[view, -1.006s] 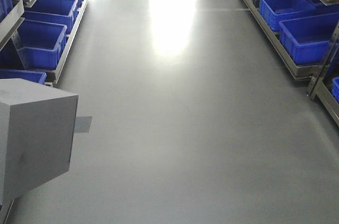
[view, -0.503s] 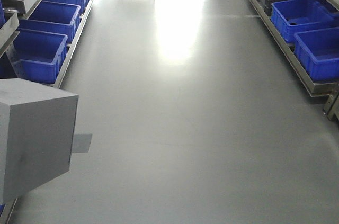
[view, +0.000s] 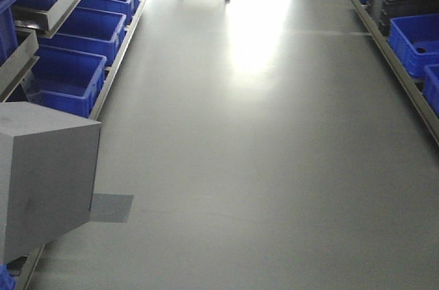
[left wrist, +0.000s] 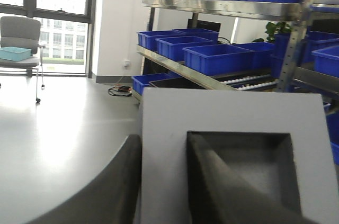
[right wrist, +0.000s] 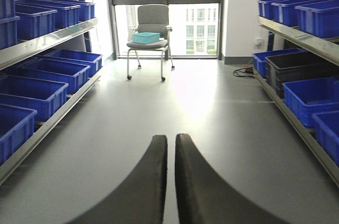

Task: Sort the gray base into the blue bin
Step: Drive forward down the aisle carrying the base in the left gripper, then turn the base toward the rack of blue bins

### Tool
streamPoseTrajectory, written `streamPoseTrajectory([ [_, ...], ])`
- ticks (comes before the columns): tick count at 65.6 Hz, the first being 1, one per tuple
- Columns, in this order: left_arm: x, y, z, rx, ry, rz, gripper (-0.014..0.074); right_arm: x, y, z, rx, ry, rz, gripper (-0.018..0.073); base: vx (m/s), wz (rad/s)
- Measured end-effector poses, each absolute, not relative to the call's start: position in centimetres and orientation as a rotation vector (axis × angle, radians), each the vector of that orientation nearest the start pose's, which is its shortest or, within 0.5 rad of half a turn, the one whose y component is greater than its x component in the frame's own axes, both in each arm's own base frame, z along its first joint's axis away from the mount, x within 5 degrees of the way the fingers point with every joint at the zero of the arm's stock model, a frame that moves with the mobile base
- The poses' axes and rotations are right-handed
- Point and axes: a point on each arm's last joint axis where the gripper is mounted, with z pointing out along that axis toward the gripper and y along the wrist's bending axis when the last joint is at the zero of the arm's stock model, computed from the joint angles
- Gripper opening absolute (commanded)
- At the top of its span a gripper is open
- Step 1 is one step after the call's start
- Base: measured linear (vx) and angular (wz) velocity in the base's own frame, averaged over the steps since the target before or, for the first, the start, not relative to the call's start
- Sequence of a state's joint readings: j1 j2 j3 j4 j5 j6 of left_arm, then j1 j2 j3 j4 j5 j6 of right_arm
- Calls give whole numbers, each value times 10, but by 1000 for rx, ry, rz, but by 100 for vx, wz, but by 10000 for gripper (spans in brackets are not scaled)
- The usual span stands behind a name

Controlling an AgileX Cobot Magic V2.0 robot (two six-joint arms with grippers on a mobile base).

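Racks and the dark floor patch (view: 110,208) have slid down and rightward in the front view since a second ago, while the gray base (view: 44,177) holds its place at lower left. The left pincer (left wrist: 163,144) clamps one wall of it, with one finger in the recess and the other outside. The right pincer (right wrist: 169,181) is closed on nothing. The nearest blue bin (view: 68,81) lies ahead and left on the left rack (view: 113,74), nearer the left arm (it looks empty).

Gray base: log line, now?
left gripper: shut on gray base | right gripper: shut, empty | gray base: aloft, unbinned | blue bins: shelved both sides
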State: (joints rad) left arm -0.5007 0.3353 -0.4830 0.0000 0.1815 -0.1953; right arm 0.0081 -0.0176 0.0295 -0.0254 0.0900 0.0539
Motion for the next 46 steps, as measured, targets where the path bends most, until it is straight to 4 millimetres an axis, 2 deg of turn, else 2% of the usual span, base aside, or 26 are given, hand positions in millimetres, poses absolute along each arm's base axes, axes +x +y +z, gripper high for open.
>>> streamPoseTrajectory([
  [23, 66, -36, 337, 235, 1525, -555, -5, 56, 0, 196, 18, 1585, 27, -4, 27, 32],
  [46, 66, -36, 337, 235, 1524, -555, -5, 56, 0, 196, 18, 1585, 27, -4, 20, 68],
])
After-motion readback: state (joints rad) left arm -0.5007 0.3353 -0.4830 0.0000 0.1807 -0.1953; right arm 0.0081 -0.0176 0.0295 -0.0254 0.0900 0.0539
